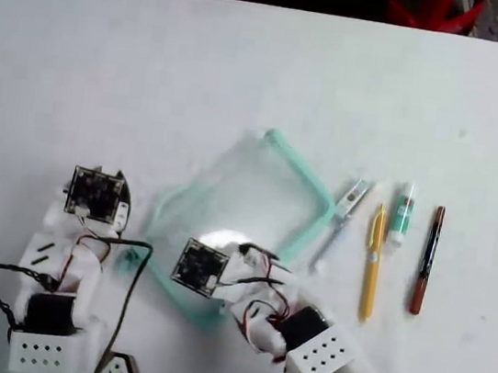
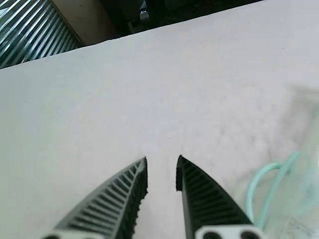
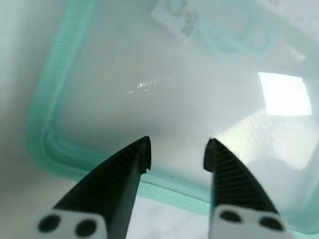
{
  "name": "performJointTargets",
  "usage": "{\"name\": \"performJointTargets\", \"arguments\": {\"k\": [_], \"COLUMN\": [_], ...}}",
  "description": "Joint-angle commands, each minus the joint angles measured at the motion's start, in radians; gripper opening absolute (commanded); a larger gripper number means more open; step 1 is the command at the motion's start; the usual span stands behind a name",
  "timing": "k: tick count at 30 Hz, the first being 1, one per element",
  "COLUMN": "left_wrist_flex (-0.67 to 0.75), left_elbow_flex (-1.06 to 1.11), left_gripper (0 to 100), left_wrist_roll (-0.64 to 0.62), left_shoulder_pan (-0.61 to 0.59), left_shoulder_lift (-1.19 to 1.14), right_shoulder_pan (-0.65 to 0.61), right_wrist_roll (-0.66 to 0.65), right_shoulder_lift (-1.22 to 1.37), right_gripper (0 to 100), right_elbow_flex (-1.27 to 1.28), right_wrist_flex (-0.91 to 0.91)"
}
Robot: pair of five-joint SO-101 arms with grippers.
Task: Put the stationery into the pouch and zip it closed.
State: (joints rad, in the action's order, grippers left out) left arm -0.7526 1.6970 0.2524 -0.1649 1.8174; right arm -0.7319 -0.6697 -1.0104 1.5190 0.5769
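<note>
Our right pincer (image 3: 177, 149), released, hovers over the near rim of the pouch (image 1: 257, 197) mid-counter (image 1: 154, 71). The left pincer (image 2: 161, 169), also released, sits to its left. The pens (image 1: 373, 260) lie outside, to its right. Next, we judge, comes opening the pouch.

tool (image 2: 161, 174): left arm's, tips slightly parted, nothing between them, above bare white surface (image 2: 149, 89)
pouch (image 2: 279, 199): clear, mint-green edge, beside tool
</note>
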Motion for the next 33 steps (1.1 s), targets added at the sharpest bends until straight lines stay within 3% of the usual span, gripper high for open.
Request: {"name": "performJointTargets", "arguments": {"k": [1, 5, 10, 29, 33], "left_wrist_flex": [0.000, 0.000, 0.000, 0.000, 0.000], "left_elbow_flex": [-0.005, -0.005, -0.005, -0.005, -0.005], "left_gripper": [12, 12, 12, 12, 12], "left_wrist_roll": [-0.008, -0.008, -0.008, -0.008, -0.008], "left_shoulder_pan": [0.021, 0.021, 0.021, 0.021, 0.021], "left_shoulder_lift": [0.010, 0.010, 0.010, 0.010, 0.010], "right_shoulder_pan": [0.033, 0.033, 0.033, 0.038, 0.101], "right_wrist_roll": [-0.003, -0.003, -0.002, -0.003, -0.003], "right_shoulder_lift": [0.001, 0.001, 0.001, 0.001, -0.039], "right_gripper": [28.9, 24.1, 1.2, 25.5, 26.2], "right_elbow_flex": [-0.014, -0.014, -0.014, -0.015, -0.058], "right_wrist_flex": [-0.008, -0.008, -0.010, -0.030, -0.053]}}
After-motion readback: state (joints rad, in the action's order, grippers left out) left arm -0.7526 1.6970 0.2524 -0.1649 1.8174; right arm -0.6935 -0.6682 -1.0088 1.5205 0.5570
